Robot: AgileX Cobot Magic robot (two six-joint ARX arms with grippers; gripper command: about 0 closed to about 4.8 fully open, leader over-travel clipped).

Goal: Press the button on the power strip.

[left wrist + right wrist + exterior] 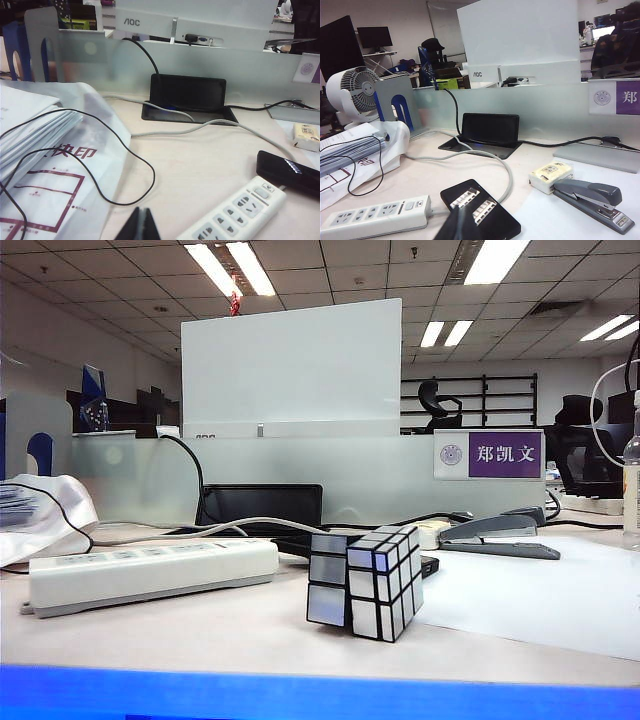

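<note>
Two grippers, both mine, neither showing in the exterior view. Largest thing there is the table (520, 610), pale top. On it the power strip (150, 575) lies long and white at 9 o'clock of the silver cube (365, 580), near it but apart, with its pale grey cord (250, 525) running back toward the black cable box (260, 505) at 12 o'clock of the strip's right end. A grey-black stapler (500, 535) sits at 2 o'clock of the cube, well apart. A white paper stack (35, 515) lies at the far left, touching or just beside the strip's back end; can't tell which.

In the left wrist view my left gripper (140, 226) hangs above the table, fingers pressed together, pinching nothing. The strip is at 3 o'clock of it, apart, and the button (261, 192) sits at the cord end past the sockets, whitish, nearly flush.

In the right wrist view my right gripper (461, 225) is only a dark tip low in frame; spread or pressed together, I can't tell. A black phone-like slab (480, 207) lies just beyond it.
</note>
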